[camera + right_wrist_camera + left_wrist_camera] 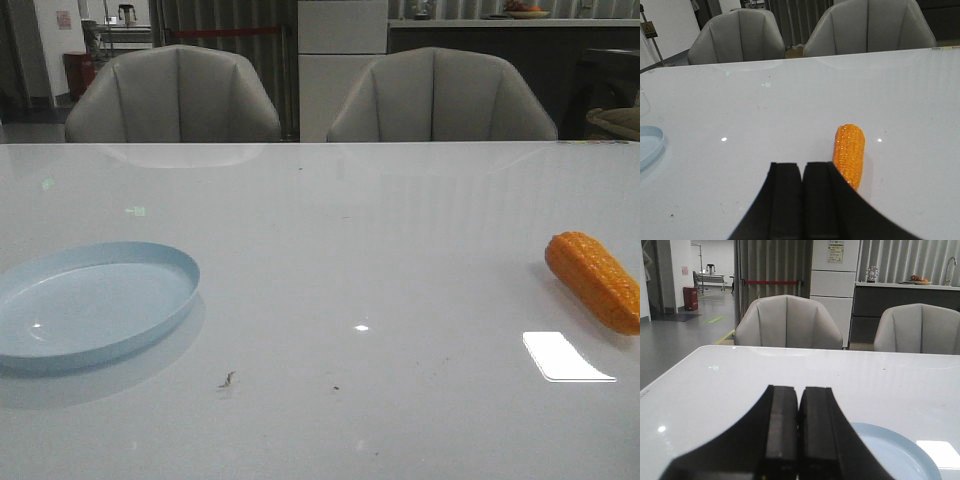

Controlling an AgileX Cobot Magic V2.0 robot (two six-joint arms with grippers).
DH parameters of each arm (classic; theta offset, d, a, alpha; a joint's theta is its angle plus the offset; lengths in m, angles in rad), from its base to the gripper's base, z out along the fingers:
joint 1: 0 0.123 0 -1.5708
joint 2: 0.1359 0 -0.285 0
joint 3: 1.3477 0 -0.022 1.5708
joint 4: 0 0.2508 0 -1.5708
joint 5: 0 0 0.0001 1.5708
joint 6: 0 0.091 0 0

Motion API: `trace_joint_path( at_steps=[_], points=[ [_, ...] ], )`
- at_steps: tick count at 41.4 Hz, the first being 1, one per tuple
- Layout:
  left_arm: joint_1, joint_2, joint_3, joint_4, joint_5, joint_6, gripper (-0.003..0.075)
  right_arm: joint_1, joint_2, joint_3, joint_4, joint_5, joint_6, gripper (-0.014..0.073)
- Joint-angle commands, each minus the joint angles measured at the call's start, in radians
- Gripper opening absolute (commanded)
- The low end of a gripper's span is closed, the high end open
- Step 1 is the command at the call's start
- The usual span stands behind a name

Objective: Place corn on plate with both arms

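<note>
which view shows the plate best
The front view: nearly the whole plate shows, empty, at the table's left. The left wrist view catches part behind the shut left gripper; the right wrist view, only an edge.

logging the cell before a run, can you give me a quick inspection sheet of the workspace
surface: glossy white table, lamp glare, a few dark specks near the front edge
job's things: round, shallow, pale blue plate front left, nothing on it; orange, bumpy, glossy corn cob lying far right, partly cut off by the front view's edge, well apart from the plate
clutter: nothing seen beyond the specks
grippers: left gripper shut, holding nothing, well above the table; right gripper shut, holding nothing, well above the table
cables: nothing seen
surroundings: two grey padded chairs behind the table, white cabinet, counter
</note>
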Motion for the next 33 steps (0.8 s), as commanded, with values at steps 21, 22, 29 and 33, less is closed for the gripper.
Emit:
trace_joint_path(
  at_steps=[21,22,29,33],
  points=[
    [-0.007,-0.019,0.039,-0.007,-0.102,-0.002,0.0094,0.003,-0.025,-0.021,0.004,-0.099,-0.008,0.0051],
    [-0.007,-0.019,0.039,-0.007,-0.104,-0.002,0.0094,0.003,-0.025,-0.021,0.004,-0.103,-0.008,0.0051],
    [-0.007,-0.019,0.039,-0.007,-0.116,-0.002,0.0094,0.002,-0.025,-0.021,0.004,-0.103,-0.008,0.0051],
    [-0.007,-0.019,0.039,-0.007,-0.116,-0.002,0.0094,0.002,-0.025,-0.021,0.004,-0.100,-0.008,0.0051]
  ],
)
